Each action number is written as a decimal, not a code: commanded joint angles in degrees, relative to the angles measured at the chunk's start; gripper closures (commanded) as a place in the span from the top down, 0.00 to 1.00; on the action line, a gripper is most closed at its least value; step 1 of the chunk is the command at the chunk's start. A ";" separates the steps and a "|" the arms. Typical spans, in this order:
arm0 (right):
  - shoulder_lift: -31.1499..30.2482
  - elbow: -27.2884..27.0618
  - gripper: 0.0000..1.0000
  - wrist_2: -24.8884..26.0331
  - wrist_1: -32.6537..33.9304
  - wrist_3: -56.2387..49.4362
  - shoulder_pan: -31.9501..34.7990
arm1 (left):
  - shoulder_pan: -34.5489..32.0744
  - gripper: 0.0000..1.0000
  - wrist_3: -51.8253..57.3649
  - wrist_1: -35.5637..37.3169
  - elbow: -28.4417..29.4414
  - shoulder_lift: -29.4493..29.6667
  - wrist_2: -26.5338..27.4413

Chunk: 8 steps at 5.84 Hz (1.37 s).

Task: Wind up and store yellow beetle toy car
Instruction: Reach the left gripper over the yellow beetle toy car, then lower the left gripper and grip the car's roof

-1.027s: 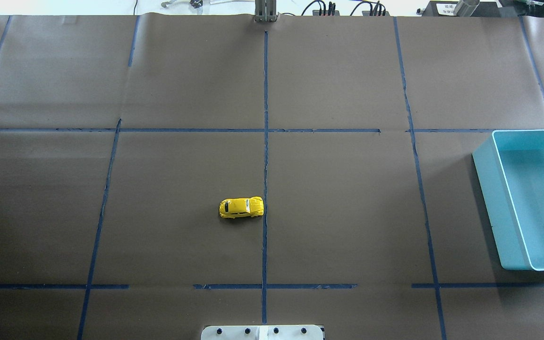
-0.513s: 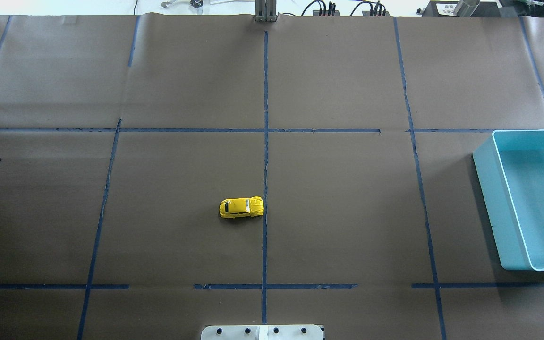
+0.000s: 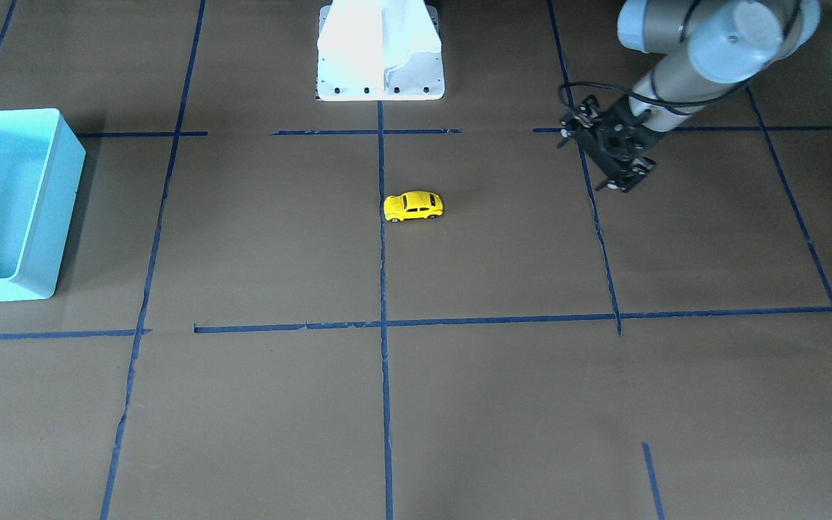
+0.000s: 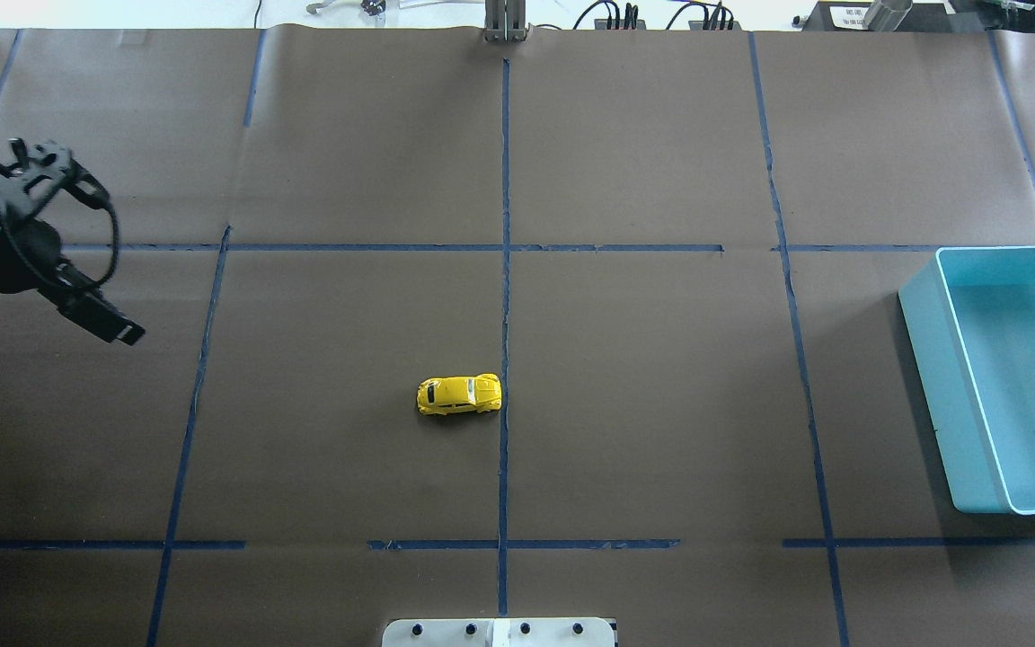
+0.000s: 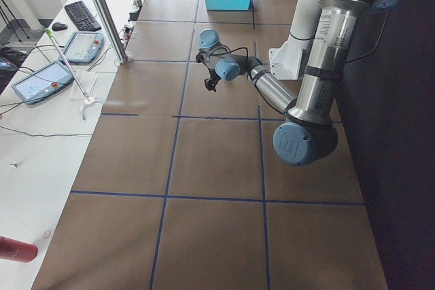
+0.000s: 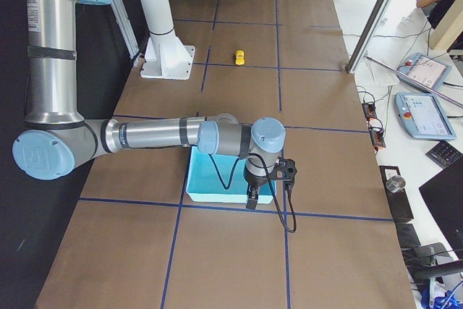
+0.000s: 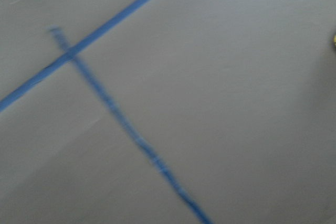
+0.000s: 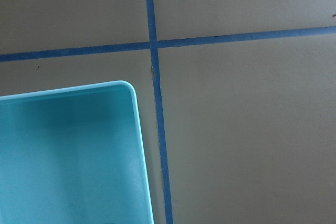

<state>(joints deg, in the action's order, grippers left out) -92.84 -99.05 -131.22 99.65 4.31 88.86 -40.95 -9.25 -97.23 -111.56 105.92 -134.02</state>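
Observation:
The yellow beetle toy car [image 4: 459, 395] stands alone on the brown paper near the table's middle, just left of the centre tape line. It also shows in the front view [image 3: 413, 206] and the right side view [image 6: 239, 56]. My left gripper [image 4: 118, 325] hangs over the left part of the table, well to the left of the car; it also shows in the front view [image 3: 607, 144]. It is open. My right gripper [image 6: 251, 197] shows only in the right side view, above a corner of the turquoise bin [image 4: 931, 377], and is open.
The turquoise bin sits at the table's right end, seen in the front view [image 3: 40, 209] and the right wrist view [image 8: 79, 156], and looks empty. Blue tape lines [image 4: 505, 270] grid the paper. The white robot base [image 3: 380, 50] stands at the near edge.
My left arm has come into the overhead view from the left edge and moved right, toward the middle. The car and the bin have not moved.

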 commanded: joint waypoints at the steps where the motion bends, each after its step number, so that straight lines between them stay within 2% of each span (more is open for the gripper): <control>1: -0.06 0.09 1.00 0.00 0.02 0.00 0.00 | 6.05 1.00 -0.15 0.20 2.55 9.43 1.81; 2: -0.06 0.09 1.00 0.00 0.02 0.00 0.00 | 6.58 1.00 0.02 1.59 6.40 15.49 1.48; 3: -0.06 0.09 1.00 -0.09 0.02 0.00 0.00 | 6.93 1.00 0.37 9.00 9.14 21.64 -0.26; 4: -0.06 0.09 1.00 0.00 0.02 0.00 0.00 | 6.93 1.00 0.46 11.69 15.95 29.01 -0.37; 5: -0.06 0.09 1.00 0.00 0.02 0.00 0.00 | 7.02 1.00 3.51 12.06 21.85 34.39 -0.37; 6: -0.06 0.96 1.00 -0.26 0.11 0.09 0.00 | 7.02 1.00 13.72 14.85 22.95 36.10 0.50; 7: -0.06 1.14 1.00 -0.44 0.11 0.17 0.00 | 7.28 1.00 26.61 15.58 23.40 36.46 6.17; 8: -0.06 1.23 1.00 -0.44 0.11 0.17 0.00 | 9.81 1.00 31.01 17.06 23.32 36.90 12.49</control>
<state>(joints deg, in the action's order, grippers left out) -92.90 -97.97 -131.61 99.75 4.46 88.86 -32.89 15.57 -81.49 -88.43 142.26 -126.99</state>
